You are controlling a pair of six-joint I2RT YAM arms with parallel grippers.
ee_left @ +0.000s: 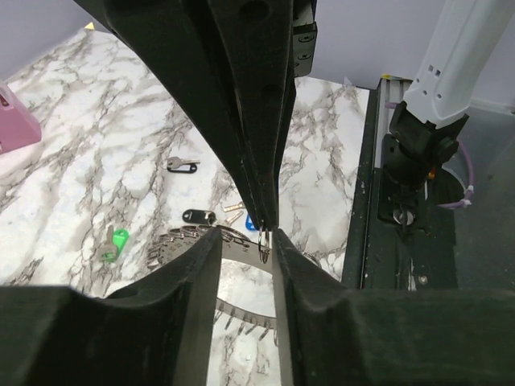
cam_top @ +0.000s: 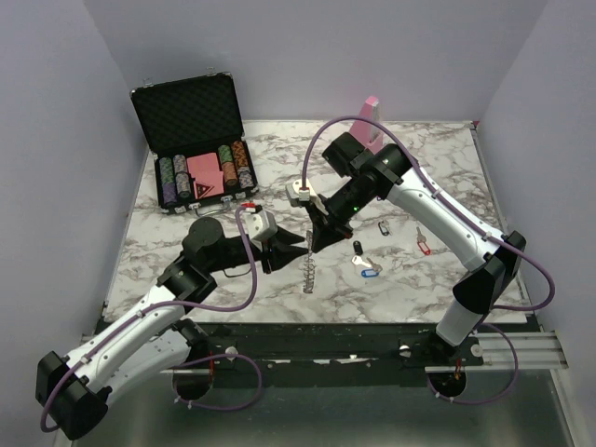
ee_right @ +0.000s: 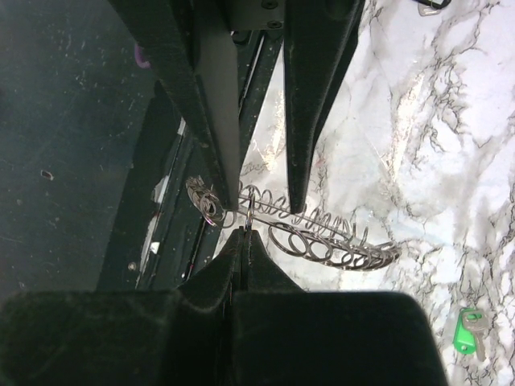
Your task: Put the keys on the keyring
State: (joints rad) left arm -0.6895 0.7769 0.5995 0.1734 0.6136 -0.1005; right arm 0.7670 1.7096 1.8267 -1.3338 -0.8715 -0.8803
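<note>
"Top external has the large flat grey metal keyring with the toothed rim up on edge between the two arms, near the front of the marble worktop. Is any key on it?"

"None that I can see. The small silver keys with coloured plastic heads lie loose just to its right: black, blue, red. So I judge the threading is all left to do."

"And the fingers?"

"On the right gripper they are pressed together, pinching one small wire loop on the ring's rim. On the left gripper they are spread, both on the same side of the ring. Whether they press on it I cannot tell."

"What do the wrist views add?"

"The pinch itself, which the top view hides among the black fingers. There is also a green-headed key that I cannot find from above. Only the top view shows the open black case of poker chips."
</note>
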